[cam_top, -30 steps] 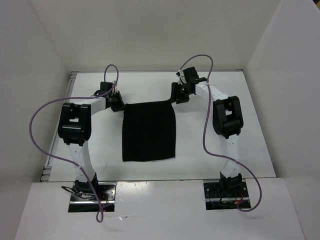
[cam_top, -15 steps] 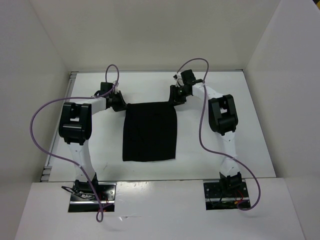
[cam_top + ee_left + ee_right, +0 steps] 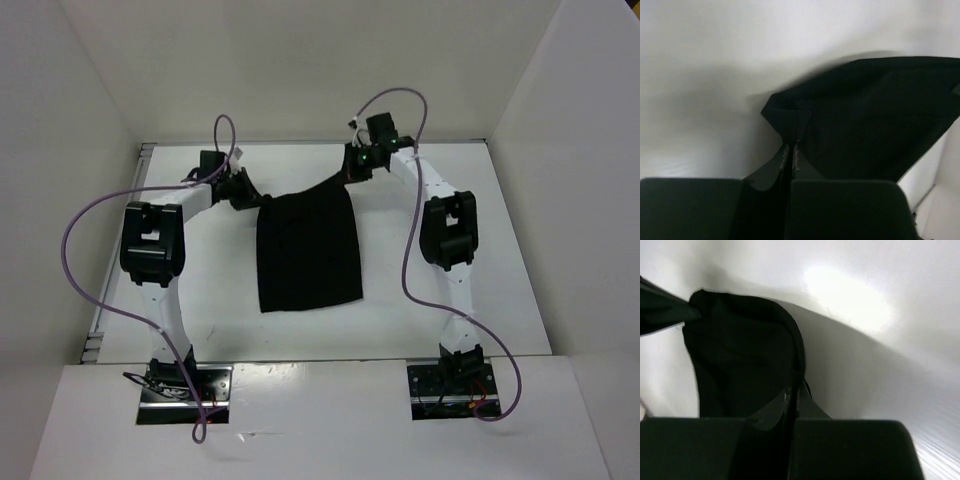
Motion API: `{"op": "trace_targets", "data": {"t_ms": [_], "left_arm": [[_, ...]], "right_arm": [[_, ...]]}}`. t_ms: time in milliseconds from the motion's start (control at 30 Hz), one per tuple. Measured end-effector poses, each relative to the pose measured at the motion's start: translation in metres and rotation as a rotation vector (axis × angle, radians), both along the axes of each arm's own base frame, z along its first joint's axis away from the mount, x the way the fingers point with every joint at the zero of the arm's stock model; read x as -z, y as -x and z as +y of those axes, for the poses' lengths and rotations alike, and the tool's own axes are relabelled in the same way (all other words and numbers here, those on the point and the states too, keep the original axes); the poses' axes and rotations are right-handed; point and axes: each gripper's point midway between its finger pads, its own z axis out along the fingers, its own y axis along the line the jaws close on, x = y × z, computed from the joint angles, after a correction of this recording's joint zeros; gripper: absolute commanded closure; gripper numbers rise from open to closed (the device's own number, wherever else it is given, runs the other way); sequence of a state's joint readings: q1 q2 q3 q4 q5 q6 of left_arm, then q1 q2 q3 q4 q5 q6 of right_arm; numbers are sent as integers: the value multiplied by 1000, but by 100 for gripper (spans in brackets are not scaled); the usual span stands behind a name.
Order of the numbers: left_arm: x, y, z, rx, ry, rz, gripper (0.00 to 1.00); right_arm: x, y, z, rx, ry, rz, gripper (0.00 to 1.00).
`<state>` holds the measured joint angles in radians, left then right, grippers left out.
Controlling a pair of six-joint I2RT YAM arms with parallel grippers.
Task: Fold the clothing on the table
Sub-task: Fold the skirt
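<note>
Clothing (image 3: 308,255) fills the middle of your top view: a plain black, roughly rectangular piece on the white table (image 3: 500,260). Its lower edge lies flat and slants slightly, sitting lower in the frame at the left end than at the right. The upper edge runs uphill the same way, more steeply, so its right corner sits higher in the frame than its left corner.

Your left gripper (image 3: 245,190) is at the upper left corner of the fabric. In the left wrist view, the left gripper (image 3: 790,152) has its jaws pressed together with a fold of the black clothing (image 3: 875,110) pinched between them. The rest of the piece spreads off to the right of that frame, with a soft shadow on the table along its far edge.

Your right gripper (image 3: 352,170) is at the upper right corner. In the right wrist view, the right gripper (image 3: 792,392) is likewise clamped narrow on a fold of the clothing (image 3: 740,355), which spreads toward the left of that frame.

A purple cable (image 3: 75,250) loops wide of the left arm, and another purple cable (image 3: 408,260) hangs along the right arm. White wall panels (image 3: 300,60) close in the table on three sides.
</note>
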<state>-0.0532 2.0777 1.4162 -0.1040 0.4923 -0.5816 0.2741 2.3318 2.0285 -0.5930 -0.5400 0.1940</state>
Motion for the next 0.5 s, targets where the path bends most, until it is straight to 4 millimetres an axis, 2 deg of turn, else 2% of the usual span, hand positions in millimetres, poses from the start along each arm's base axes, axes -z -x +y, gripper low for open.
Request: {"op": "trace_targets", "data": {"t_ms": [33,100,133,200,233,300,333,367,433,500], "left_arm": [[-10,-5,-1,6,8,-17,100],[-53,-26,-4,23,34,-101,100],[-83,-38,-5,30,47,-161,100],[-152,-56,-1,39,64,-314,100],[-183,-59,1,42,70,-380,100],[-245,-55,7,48,77,-512,100],[-289,-43,10,56,81,-607,100],[-310,-34,10,66,87,-655,100],[-333,-14,7,92,98,-713,100],[-331,0,2,118,118,-707,100]], "right_arm": [[-19,-7,-3,18,16,-41,100],[-83,-29,-10,73,42,-186,100],[-113,-37,-13,97,45,-254,100],[-190,-48,-23,161,43,-426,100],[-226,-47,-28,187,34,-504,100],[-285,-38,-37,228,10,-624,100],[-325,-25,-43,249,-11,-699,100],[-343,-16,-45,254,-23,-731,100],[-357,-5,-49,258,-29,-750,100],[-348,1,-52,262,-11,-718,100]]}}
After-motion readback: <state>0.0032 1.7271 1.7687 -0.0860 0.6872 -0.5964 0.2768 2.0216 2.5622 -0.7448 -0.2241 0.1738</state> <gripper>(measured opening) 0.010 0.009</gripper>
